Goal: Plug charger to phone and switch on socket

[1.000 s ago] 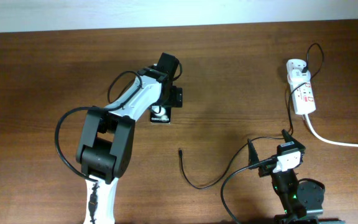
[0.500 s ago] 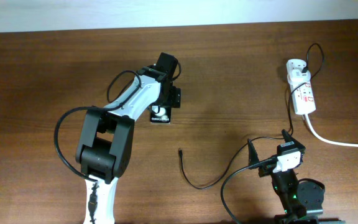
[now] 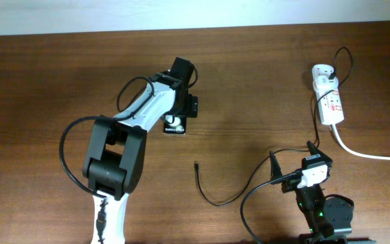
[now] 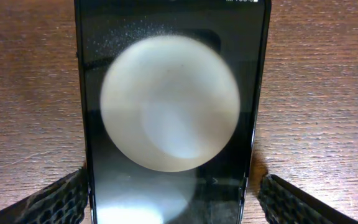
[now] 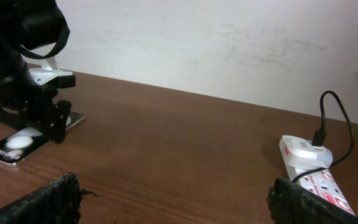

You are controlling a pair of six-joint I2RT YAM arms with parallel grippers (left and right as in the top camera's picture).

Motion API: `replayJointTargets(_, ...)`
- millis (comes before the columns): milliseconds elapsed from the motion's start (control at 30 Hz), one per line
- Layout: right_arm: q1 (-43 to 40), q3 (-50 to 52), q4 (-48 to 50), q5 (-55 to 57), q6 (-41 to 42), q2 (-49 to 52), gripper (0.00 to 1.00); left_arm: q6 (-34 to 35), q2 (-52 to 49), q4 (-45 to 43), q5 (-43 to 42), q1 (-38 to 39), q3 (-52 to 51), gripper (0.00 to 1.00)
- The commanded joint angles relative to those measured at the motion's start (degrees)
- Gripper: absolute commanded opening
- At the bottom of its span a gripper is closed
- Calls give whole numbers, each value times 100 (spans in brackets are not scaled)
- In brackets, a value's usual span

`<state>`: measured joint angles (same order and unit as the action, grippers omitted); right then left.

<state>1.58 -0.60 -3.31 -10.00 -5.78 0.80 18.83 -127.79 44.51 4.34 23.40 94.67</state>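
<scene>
We are hovering our left pincer (image 3: 183,103) over the phone (image 3: 175,126), which is lying flat on the worktop (image 3: 263,81) just left of the frame's centre. Its fingers (image 4: 55,202) are standing spread on either side of the phone, released, with a gap showing on one side. Our right pincer (image 3: 292,159) is sitting at the lower right, released and holding nothing. The charger (image 3: 196,166) tip is lying loose at lower centre, its cable running to the socket (image 3: 332,102) at the upper right.
</scene>
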Motion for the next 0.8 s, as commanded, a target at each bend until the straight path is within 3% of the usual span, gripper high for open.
replayJointTargets(0, 0, 28, -35, 13, 22, -44, 99, -48, -538, 120, -308, -20, -258, 94)
replayJointTargets(767, 0, 28, -35, 13, 20, -44, 99, -50, -538, 155, -310, -20, -258, 94)
